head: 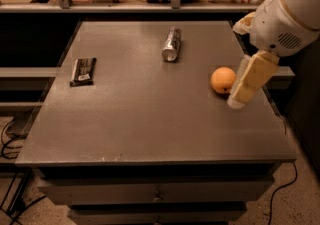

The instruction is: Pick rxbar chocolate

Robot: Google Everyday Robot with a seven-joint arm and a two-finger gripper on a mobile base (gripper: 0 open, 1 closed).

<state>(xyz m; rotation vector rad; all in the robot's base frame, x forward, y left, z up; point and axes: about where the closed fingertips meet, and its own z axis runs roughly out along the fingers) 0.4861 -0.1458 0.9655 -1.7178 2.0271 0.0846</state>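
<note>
The rxbar chocolate (83,71) is a flat black bar with pale label markings. It lies on the left side of the grey table (145,119), near the left edge. My gripper (246,85) hangs over the table's right side, just right of the orange, far from the bar. It holds nothing that I can see. The white arm reaches in from the upper right.
A silver can (171,44) lies on its side at the back middle of the table. A round orange (223,80) sits at the right, next to my gripper. A shelf with bags and boxes runs behind the table. Drawers are below the front edge.
</note>
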